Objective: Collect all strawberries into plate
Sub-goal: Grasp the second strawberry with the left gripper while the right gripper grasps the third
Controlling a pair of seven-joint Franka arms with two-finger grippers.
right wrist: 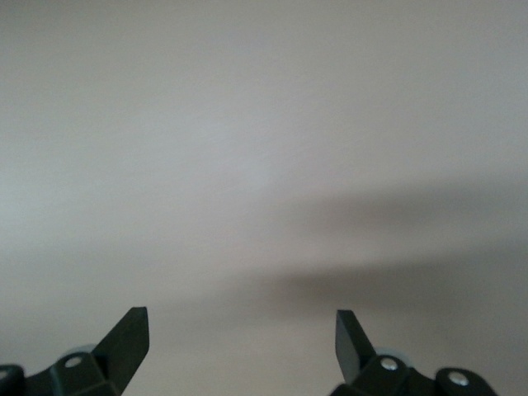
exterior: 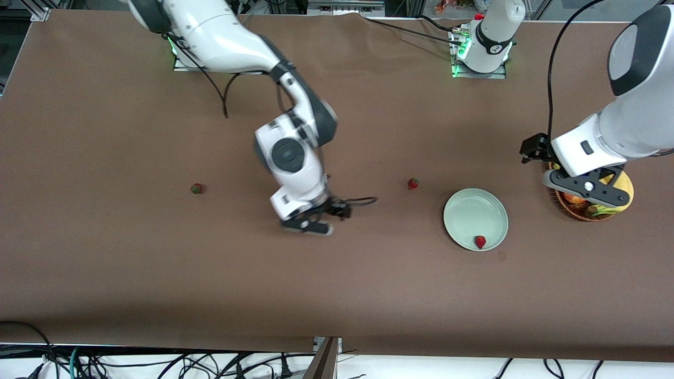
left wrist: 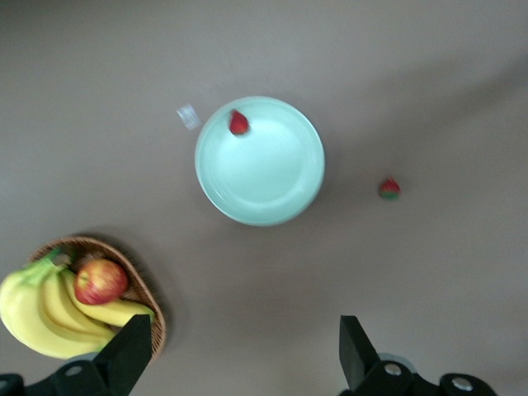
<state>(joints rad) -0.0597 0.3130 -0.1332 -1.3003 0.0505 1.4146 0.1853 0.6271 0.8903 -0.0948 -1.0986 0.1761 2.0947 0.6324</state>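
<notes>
The pale green plate (exterior: 468,210) lies toward the left arm's end of the table and holds one strawberry (exterior: 479,241) near its rim. A second strawberry (exterior: 413,183) lies on the table beside the plate. A third strawberry (exterior: 197,188) lies toward the right arm's end. My right gripper (exterior: 310,225) is open over bare table between the two loose berries, and its wrist view shows only tabletop between its fingers (right wrist: 242,342). My left gripper (exterior: 590,193) hangs open and empty over the basket. Its wrist view shows the plate (left wrist: 264,177), the berry in it (left wrist: 238,123) and the nearby loose berry (left wrist: 389,188).
A brown wicker basket (exterior: 571,211) with bananas (left wrist: 41,309) and an apple (left wrist: 101,281) stands beside the plate at the left arm's end. A small pale scrap (left wrist: 188,116) lies by the plate. Brown tabletop stretches around the right gripper.
</notes>
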